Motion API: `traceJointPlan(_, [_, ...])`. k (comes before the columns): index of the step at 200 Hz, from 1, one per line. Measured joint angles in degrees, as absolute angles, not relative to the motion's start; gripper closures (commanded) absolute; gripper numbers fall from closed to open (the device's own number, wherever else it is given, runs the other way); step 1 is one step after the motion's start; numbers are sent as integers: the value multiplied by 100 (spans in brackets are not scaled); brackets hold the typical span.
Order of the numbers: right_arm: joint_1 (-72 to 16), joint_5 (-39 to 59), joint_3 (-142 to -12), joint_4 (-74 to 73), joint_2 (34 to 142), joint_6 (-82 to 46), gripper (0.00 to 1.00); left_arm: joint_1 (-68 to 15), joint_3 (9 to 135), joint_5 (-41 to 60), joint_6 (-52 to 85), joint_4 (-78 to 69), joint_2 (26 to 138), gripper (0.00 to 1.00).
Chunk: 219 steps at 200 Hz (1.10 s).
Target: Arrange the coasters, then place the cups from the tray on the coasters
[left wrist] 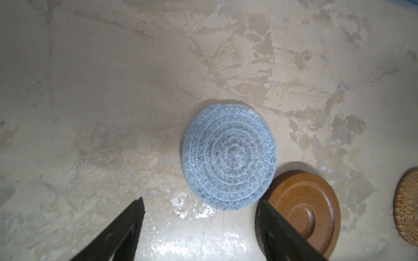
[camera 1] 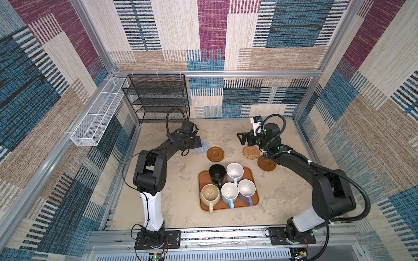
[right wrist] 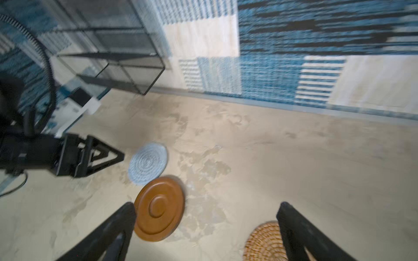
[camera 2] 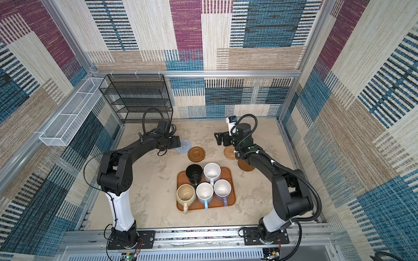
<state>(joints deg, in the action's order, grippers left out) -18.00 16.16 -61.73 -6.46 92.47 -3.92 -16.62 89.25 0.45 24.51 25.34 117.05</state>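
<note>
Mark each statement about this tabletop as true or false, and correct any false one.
1. All five cups stand on the tray. True.
2. The black cup sits on the blue woven coaster. False: it is on the tray; nothing stands on that coaster.
3. The right end effector grips the rattan coaster. False: its jaws are open and empty; the coaster lies on the table.
4. A black mesh rack stands against the back wall. True.
</note>
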Motion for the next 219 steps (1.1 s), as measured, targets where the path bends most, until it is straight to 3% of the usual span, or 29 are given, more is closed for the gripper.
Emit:
traceJointPlan(73, [-2270,1804,-6689,-237,10036,8,0,-1734,10012,14,2274,3144,12739,23])
traceJointPlan(120, [-2327,1778,-6842,-123,10228,23,0,-1850,10650,-276,2174,3597,13211,36])
traceJointPlan(150, [-2425,1732,-6984,-8,10304,45,1,-1789,10571,-281,2174,3577,13192,45])
traceJointPlan(219, [-2480,1581,-6989,106,10272,43,0,-1525,9518,-456,2220,3404,12536,52])
